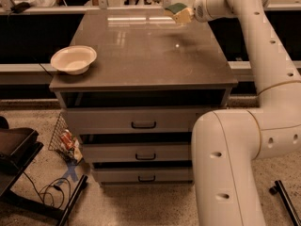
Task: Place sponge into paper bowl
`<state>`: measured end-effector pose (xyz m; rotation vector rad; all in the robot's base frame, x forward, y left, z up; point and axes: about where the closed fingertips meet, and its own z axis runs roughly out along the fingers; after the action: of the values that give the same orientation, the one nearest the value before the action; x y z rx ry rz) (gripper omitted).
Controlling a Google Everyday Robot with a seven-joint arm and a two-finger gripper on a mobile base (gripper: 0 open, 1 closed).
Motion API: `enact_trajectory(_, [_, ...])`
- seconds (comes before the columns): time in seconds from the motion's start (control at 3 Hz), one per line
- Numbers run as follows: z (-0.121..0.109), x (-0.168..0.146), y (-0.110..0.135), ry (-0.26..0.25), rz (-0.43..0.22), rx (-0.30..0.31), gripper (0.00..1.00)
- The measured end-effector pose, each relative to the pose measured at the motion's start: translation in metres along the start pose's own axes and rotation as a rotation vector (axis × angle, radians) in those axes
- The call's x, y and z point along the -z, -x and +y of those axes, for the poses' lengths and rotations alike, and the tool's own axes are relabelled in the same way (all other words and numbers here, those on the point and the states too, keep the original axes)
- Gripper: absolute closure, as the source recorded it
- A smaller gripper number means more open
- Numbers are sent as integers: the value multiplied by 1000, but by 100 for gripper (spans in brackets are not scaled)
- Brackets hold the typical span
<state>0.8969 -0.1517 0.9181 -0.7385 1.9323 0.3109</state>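
Note:
The paper bowl (73, 59) is off-white and stands upright and empty at the front left corner of the brown cabinet top (141, 51). My gripper (182, 14) is at the far right of the top, raised above it, and is shut on the sponge (178, 11), whose dark green layer faces up over the yellow foam. The sponge is far from the bowl, across the top to the right and back.
The cabinet has three drawers with dark handles (143, 125). My white arm (263, 69) fills the right side. A wire basket with items (63, 140) and cables lie on the floor at the left. A black stand (19, 154) is at the lower left.

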Motion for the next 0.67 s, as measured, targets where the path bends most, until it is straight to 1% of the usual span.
enact_trajectory(0.33, [27, 7, 21, 72, -18, 31, 100])
enact_trajectory(0.67, [66, 27, 51, 154, -45, 71, 100])
